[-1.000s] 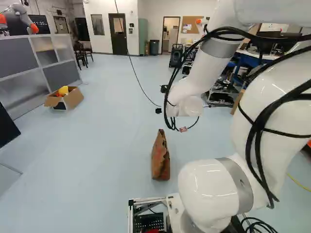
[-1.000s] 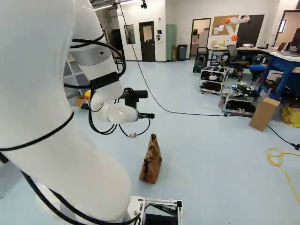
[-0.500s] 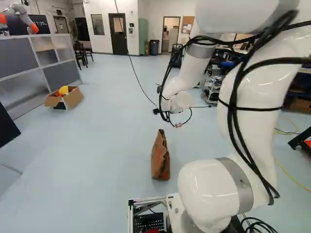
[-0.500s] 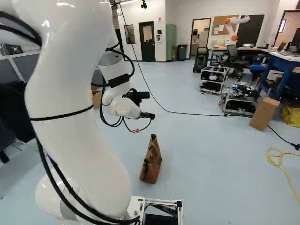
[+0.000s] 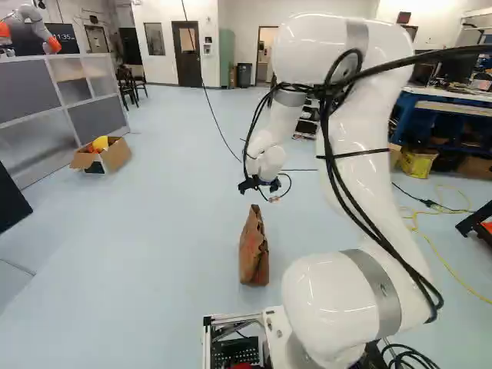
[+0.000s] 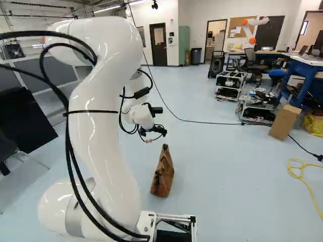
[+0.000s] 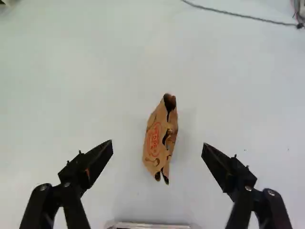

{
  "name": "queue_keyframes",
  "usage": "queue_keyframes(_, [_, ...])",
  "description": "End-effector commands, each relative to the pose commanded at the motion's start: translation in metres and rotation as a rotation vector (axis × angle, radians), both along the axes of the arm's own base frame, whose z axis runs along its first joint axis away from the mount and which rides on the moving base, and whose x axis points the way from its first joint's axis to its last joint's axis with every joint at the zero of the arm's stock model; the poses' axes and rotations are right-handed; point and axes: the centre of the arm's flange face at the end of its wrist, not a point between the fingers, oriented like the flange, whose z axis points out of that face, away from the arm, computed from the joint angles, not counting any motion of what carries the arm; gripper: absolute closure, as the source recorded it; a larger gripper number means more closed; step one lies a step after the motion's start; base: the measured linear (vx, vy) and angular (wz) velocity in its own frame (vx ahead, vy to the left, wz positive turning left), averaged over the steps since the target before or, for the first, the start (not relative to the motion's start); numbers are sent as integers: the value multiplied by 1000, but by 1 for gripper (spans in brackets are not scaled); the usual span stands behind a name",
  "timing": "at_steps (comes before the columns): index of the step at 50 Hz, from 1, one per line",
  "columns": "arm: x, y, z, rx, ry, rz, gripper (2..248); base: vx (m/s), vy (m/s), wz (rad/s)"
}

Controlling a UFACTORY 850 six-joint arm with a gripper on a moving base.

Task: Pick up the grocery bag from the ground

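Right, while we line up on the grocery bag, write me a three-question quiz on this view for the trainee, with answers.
1. Where is the grocery bag now?
A) Gripped in the jaws
B) Standing on the floor
C) Inside the cardboard box

2. True or false: the jaws are shut in the wrist view.

3. Fill in the blank: in the wrist view, the print on the bag's side is coloured ____.

Key: 1 B; 2 false, the jaws stand wide apart; 3 red.
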Motion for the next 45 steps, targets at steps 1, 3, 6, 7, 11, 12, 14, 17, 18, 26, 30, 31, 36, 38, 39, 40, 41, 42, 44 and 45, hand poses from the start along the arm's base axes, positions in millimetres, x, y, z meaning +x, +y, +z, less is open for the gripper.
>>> queue_keyframes(1, [2, 0, -3, 0, 13, 0, 3, 0, 0, 0])
queue_keyframes(3, [7, 0, -10, -1, 38, 0, 3, 0, 0, 0])
queue_keyframes(6, [13, 1, -20, -2, 77, 0, 3, 0, 0, 0])
queue_keyframes(7, [15, 1, -23, -2, 91, 0, 3, 0, 0, 0])
queue_keyframes(11, [23, 1, -36, -4, 143, 0, 3, 0, 0, 0])
queue_keyframes(12, [24, 1, -39, -4, 156, 0, 3, 0, 0, 0])
queue_keyframes(14, [28, 1, -45, -5, 183, 0, 3, 0, 0, 0])
queue_keyframes(17, [32, 0, -55, -6, 222, -1, 3, 0, 0, 0])
queue_keyframes(18, [33, 0, -58, -6, 236, -1, 3, 0, 0, 0])
queue_keyframes(26, [42, 0, -82, -9, 343, -2, 3, 0, 0, 0])
queue_keyframes(30, [46, 0, -94, -10, 396, -2, 3, 0, 0, 0])
queue_keyframes(31, [46, 0, -97, -11, 409, -2, 3, 0, 0, 0])
queue_keyframes(36, [51, 0, -111, -12, 473, -2, 3, 0, 0, 0])
queue_keyframes(38, [53, 0, -117, -13, 494, -3, 3, 0, 0, 0])
queue_keyframes(39, [54, 0, -120, -13, 502, -3, 3, 0, 0, 0])
queue_keyframes(40, [55, 0, -123, -13, 508, -3, 3, 0, 0, 0])
queue_keyframes(41, [57, 0, -126, -13, 514, -3, 3, 0, 0, 0])
queue_keyframes(42, [59, 0, -128, -13, 517, -3, 3, 0, 0, 0])
queue_keyframes(44, [62, 0, -134, -13, 522, -3, 3, 0, 0, 0])
queue_keyframes(45, [64, 0, -137, -13, 523, -3, 3, 0, 0, 0])
